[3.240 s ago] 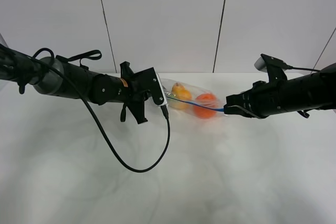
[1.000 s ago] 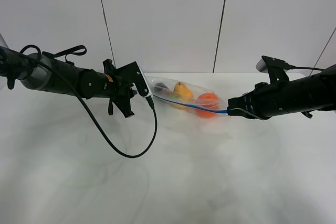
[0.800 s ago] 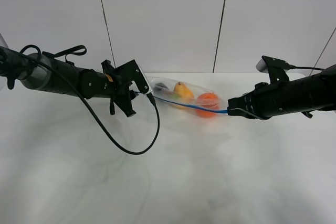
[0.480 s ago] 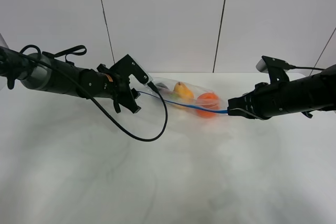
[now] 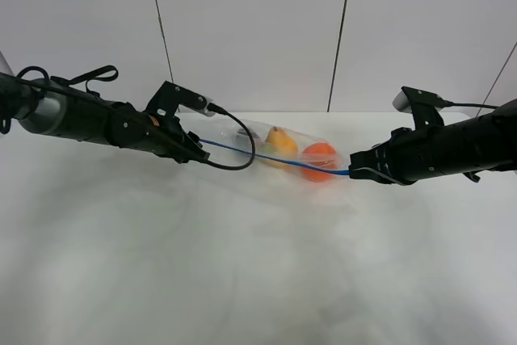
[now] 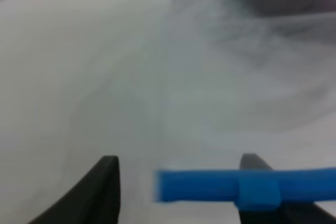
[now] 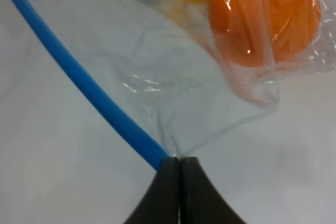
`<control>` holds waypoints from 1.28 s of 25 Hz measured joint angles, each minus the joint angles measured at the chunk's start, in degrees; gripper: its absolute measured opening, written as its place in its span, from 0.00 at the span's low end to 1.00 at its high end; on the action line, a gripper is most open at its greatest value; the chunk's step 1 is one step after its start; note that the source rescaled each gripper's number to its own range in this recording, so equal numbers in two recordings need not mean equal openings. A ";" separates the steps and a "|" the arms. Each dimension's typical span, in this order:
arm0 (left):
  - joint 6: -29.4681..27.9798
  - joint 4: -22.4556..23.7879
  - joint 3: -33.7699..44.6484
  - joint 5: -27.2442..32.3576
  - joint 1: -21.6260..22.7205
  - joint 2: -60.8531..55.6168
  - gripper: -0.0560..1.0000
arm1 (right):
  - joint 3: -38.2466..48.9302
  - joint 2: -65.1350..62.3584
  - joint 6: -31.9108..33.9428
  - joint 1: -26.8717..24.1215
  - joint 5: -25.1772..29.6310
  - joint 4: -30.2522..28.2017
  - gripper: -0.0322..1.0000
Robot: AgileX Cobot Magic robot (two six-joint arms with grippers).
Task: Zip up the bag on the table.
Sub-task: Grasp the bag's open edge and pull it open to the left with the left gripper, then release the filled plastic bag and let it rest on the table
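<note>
the left gripper (image 6: 178,182) now stands with jaws apart, releasing the blue zipper strip (image 6: 210,186) of the clear crinkly plastic zip bag (image 5: 284,145); the right gripper (image 7: 179,165) stays clamped on its far end. zipping looks done.

On my high camera, the only thing behind the work area is a pale grey panelled wall (image 5: 250,30) filling the upper half of the frame. Thin dark lines divide it: a left seam (image 5: 162,30) slanting at upper left, a middle seam (image 5: 341,30) right of centre, and a short seam (image 5: 503,66) at the far right edge.
</note>
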 joint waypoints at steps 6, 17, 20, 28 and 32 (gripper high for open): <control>-2.46 0.00 0.00 5.40 5.15 0.00 0.72 | 0.05 0.00 -0.06 0.00 -0.45 -0.85 0.03; -4.18 0.00 0.00 9.36 12.78 0.00 0.72 | 0.05 0.00 -0.06 0.00 -0.61 -1.10 0.03; -4.18 0.00 0.00 9.71 14.57 0.00 0.72 | 0.05 0.00 -0.06 0.00 -0.61 -1.16 0.03; -5.67 0.00 0.00 12.74 17.40 0.00 0.72 | 0.05 0.00 -0.06 0.00 -1.09 -1.26 0.03; -9.20 0.00 -0.56 14.43 17.70 0.00 0.72 | 0.05 0.00 -0.06 0.00 -1.15 -1.26 0.03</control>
